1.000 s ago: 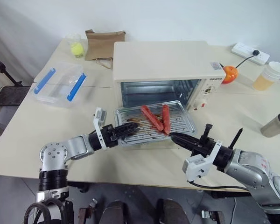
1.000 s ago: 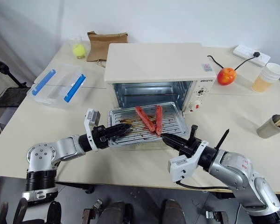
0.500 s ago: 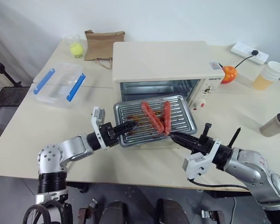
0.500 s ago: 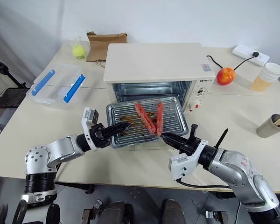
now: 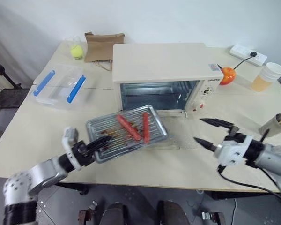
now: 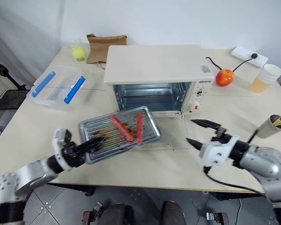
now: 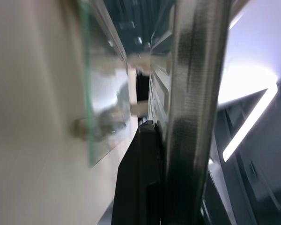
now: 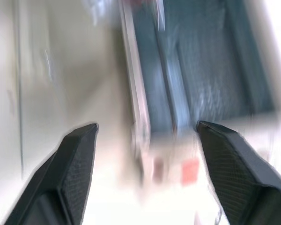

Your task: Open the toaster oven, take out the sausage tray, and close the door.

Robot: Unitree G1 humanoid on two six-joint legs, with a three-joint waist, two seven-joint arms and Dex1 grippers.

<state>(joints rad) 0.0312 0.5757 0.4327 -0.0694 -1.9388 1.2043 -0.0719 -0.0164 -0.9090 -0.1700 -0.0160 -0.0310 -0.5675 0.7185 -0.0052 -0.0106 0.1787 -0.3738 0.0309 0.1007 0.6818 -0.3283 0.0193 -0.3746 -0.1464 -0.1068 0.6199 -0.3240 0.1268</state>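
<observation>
Silver and greasy, the sausage tray (image 5: 126, 132) hangs clear of the toaster oven (image 5: 166, 77), tilted, its near-left corner pinched in the clenched left gripper (image 5: 102, 141) over the table top. Judged from that one-corner hold, the step wants a slow, level carry and an early set-down on the beige table (image 5: 33, 126), or the smooth red sausages (image 5: 133, 126) could roll off the ribbed wire rack. The right gripper (image 5: 210, 132) hangs with its black fingers spread and empty, just right of the door (image 5: 173, 137), a flat glass panel lying open on the table. Behind it gapes the boxy cream oven, its metal cavity bare. The door is not yet closed.
</observation>
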